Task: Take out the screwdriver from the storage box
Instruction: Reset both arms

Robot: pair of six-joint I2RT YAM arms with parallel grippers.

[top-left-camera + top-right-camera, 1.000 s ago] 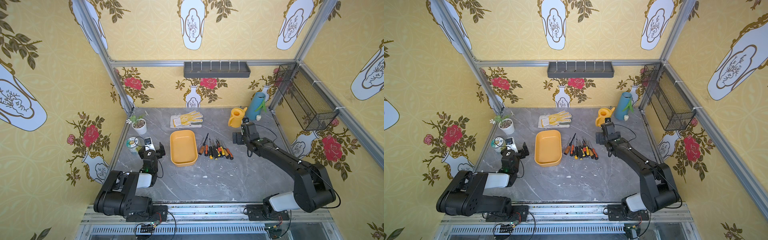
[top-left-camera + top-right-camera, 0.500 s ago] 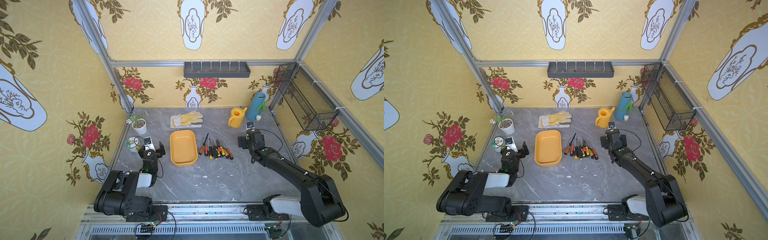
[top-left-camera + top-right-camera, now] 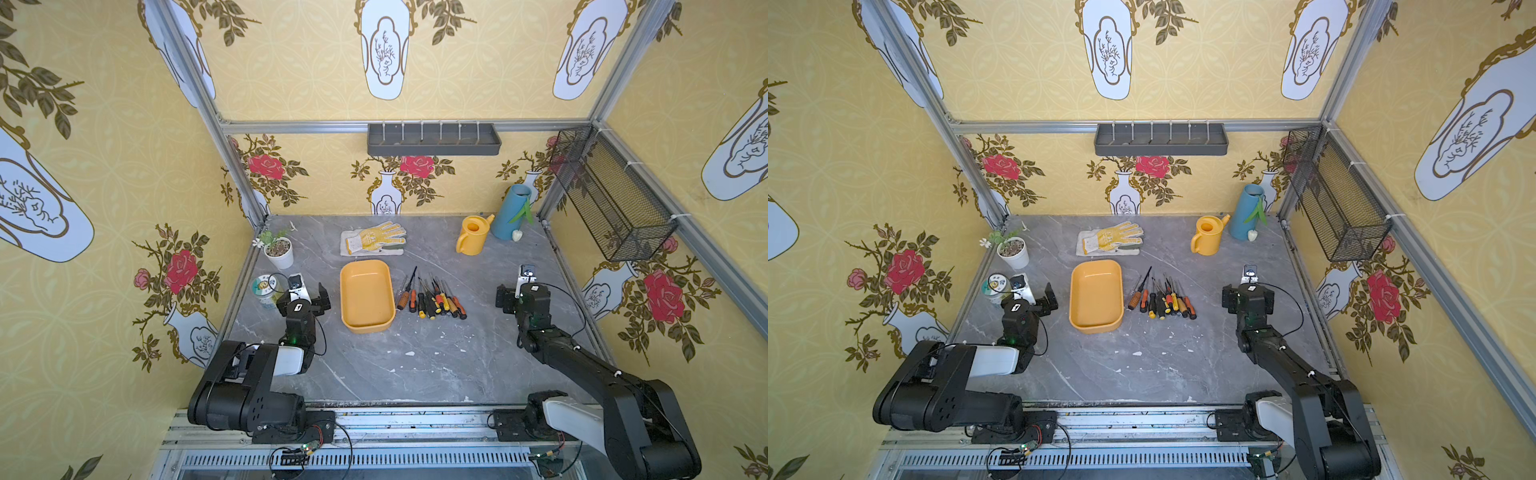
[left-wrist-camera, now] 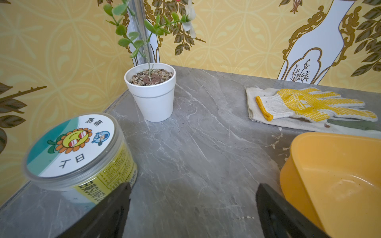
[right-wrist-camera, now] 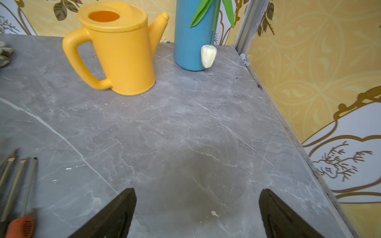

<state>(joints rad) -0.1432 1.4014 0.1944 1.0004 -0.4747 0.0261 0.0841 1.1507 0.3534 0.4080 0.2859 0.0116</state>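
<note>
The storage box (image 3: 367, 296) (image 3: 1096, 296), a shallow yellow-orange tub, lies in the middle of the grey table, and nothing shows inside it. Several screwdrivers (image 3: 430, 297) (image 3: 1160, 297) with orange, yellow and black handles lie in a row on the table just right of it. My left gripper (image 3: 304, 297) (image 4: 193, 189) stands open over bare table left of the box (image 4: 329, 175). My right gripper (image 3: 521, 296) (image 5: 196, 192) is open too, over bare table right of the screwdrivers (image 5: 20, 222). Neither holds anything.
Left of my left gripper are a round tin (image 4: 76, 152) and a white plant pot (image 4: 152, 92). A work glove (image 3: 374, 240) lies behind the box. A yellow watering can (image 5: 121, 49) and a blue vase (image 5: 191, 35) stand at the back right. A grey wall tray (image 3: 433, 140) and a mesh basket (image 3: 611, 195) hang above.
My right arm has drawn back from beside the watering can toward the front right, still open. The left arm, the box and the screwdrivers have not moved.
</note>
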